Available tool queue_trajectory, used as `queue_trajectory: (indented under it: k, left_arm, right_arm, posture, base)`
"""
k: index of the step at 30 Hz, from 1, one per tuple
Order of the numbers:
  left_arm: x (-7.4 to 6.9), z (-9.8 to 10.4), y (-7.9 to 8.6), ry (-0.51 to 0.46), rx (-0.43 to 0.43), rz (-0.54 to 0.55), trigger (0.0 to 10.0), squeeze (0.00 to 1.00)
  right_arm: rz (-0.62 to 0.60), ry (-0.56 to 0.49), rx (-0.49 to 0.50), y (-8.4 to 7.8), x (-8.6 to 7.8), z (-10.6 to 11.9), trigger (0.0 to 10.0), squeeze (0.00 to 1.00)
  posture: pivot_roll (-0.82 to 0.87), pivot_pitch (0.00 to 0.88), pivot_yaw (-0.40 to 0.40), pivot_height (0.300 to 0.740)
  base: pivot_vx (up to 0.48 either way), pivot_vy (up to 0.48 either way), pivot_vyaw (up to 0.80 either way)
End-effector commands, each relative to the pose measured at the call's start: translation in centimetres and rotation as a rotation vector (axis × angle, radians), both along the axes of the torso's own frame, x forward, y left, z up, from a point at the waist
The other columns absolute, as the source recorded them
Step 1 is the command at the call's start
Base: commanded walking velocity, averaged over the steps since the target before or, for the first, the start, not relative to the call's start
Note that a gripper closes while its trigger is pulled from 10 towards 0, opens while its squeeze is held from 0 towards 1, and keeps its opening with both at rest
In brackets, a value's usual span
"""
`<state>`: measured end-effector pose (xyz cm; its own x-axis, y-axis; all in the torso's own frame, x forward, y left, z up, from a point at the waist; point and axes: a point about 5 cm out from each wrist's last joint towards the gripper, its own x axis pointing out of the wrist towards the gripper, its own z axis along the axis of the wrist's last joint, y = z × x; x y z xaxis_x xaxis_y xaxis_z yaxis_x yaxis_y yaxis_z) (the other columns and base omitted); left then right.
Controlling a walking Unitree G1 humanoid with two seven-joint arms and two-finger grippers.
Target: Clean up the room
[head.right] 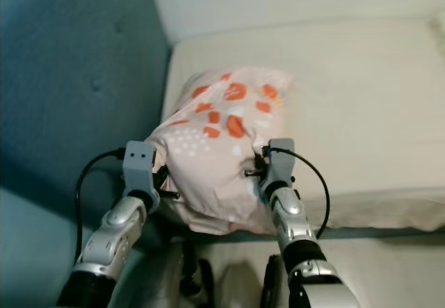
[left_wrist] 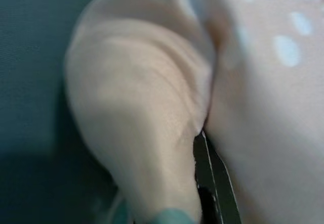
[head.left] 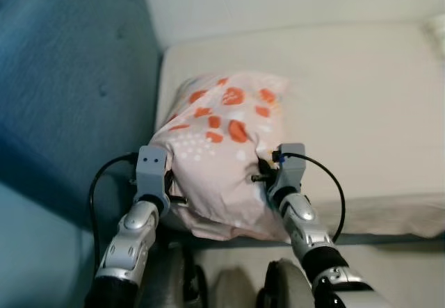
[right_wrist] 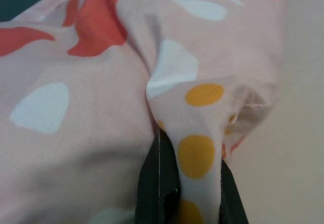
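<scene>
Pillow [head.left: 222, 148], pale pink with orange-red blotches and white dots, sits at the near left corner of a cream mattress [head.left: 361, 106], its near end overhanging the mattress front edge. Left gripper [left_wrist: 205, 183] is at the pillow's near left corner; the wrist view shows a fold of pink fabric pressed against one black finger, fingers narrow and clamped on the cloth. Right gripper [right_wrist: 190, 183] is at the pillow's near right side; its two black fingers [right_wrist: 159, 183] stand close together with a fold of fabric, yellow-dotted, pinched between them. Both silver arms reach in from below, one each side of the pillow, black cables looping out from each wrist. Edges: the pillow's left side lies along the mattress's left edge, just beside a teal padded panel [head.left: 69, 78] that runs up the left of the scene. Mattress front edge runs across behind the right wrist. A pale wall or headboard [head.left: 292, 2] bounds the mattress at the far side. Open room: bare mattress surface extends to the right of and beyond the pillow. Little room on the left, between pillow and teal panel.
</scene>
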<state>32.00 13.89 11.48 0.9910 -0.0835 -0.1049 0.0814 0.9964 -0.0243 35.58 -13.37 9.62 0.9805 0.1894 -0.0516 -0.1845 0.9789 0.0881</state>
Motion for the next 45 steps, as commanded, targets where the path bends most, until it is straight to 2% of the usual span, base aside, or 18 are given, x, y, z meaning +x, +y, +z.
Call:
queue_trajectory:
  k: [1,16,37,45]
  left_arm:
    - [-0.1,0.2,-0.5,-0.006,0.010,-0.025,10.0,0.00]
    - [-0.1,0.2,-0.3,-0.001,0.020,-0.031,10.0,0.00]
    - [-0.4,0.0,0.2,0.007,0.020,-0.003,10.0,0.00]
    - [-0.9,-0.4,-0.6,0.020,0.012,-0.018,10.0,0.00]
  right_arm:
    - [0.005,-0.003,0.012,0.2,-0.1,0.0,10.0,0.00]
    - [-0.008,0.000,0.018,0.1,-0.1,-0.1,10.0,0.00]
    - [-0.020,-0.031,0.024,-0.5,1.0,1.5,10.0,0.00]
    - [-0.038,-0.040,0.017,-1.1,1.7,2.4,10.0,0.00]
  posture:
    - [0.12,0.298,0.064,0.615]
    - [0.13,0.302,0.068,0.615]
    - [0.12,0.302,0.050,0.605]
    - [0.12,0.304,0.047,0.595]
  base:
    - [0.000,0.000,0.00]
    - [0.000,0.000,0.00]
    - [0.000,0.000,0.00]
    - [0.000,0.000,0.00]
